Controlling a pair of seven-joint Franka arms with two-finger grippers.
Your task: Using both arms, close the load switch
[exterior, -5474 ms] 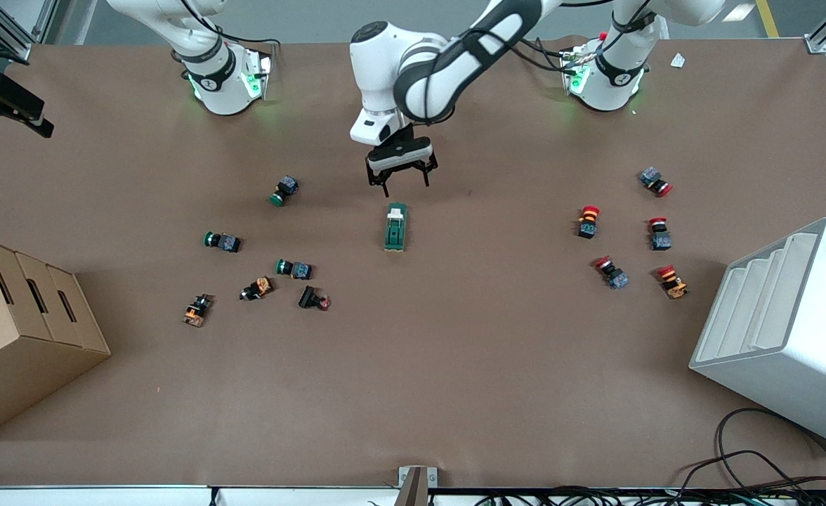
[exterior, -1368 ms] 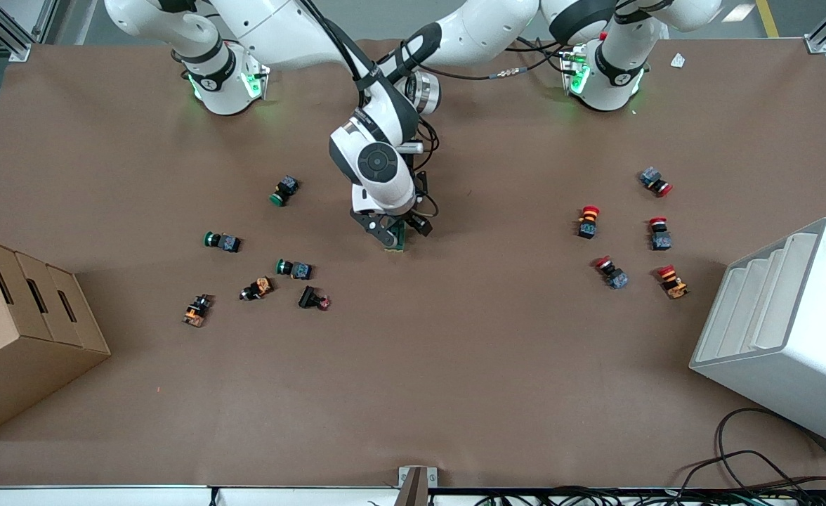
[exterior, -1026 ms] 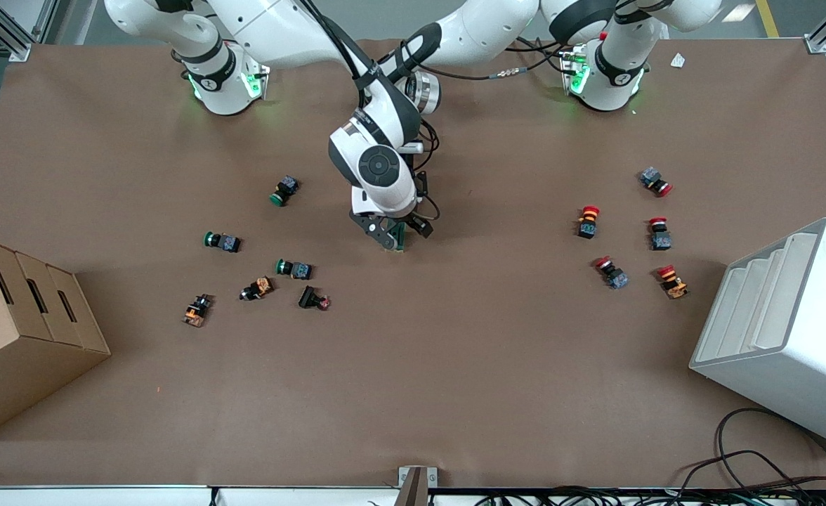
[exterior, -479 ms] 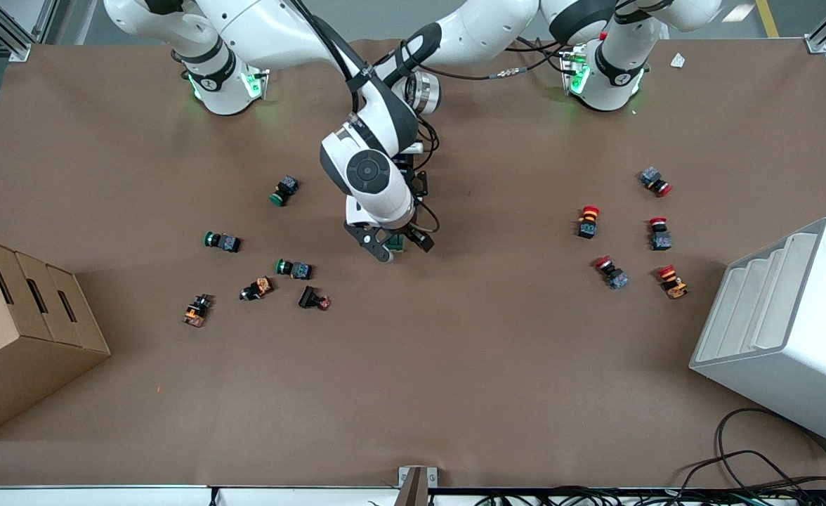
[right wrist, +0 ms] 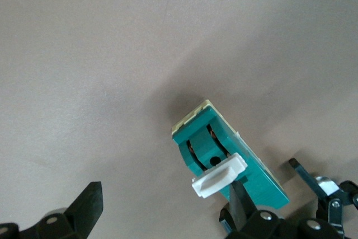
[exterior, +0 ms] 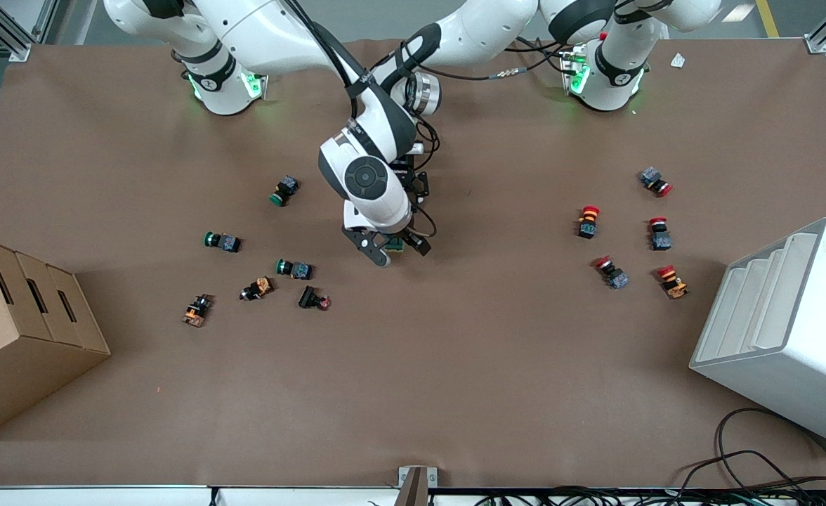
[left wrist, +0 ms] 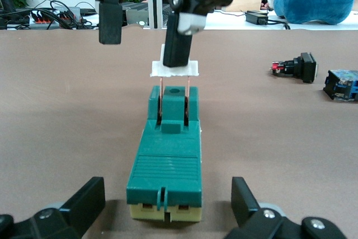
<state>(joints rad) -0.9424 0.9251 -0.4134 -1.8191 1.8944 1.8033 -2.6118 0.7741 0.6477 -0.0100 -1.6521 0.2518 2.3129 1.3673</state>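
Right now I see the switch (left wrist: 165, 160) flat near mid-table, toward the robots' edge, its white lever (left wrist: 175, 70) raised. My right gripper (exterior: 389, 249) hangs over it, fingers spread, one finger (left wrist: 179, 43) touching the lever. My left gripper (left wrist: 165, 205) sits low, fingers apart either side of the switch's end.

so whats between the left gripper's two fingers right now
The dark green rectangular load switch lies on the brown table between the left gripper's open fingers, untouched by either, as the left wrist view shows.
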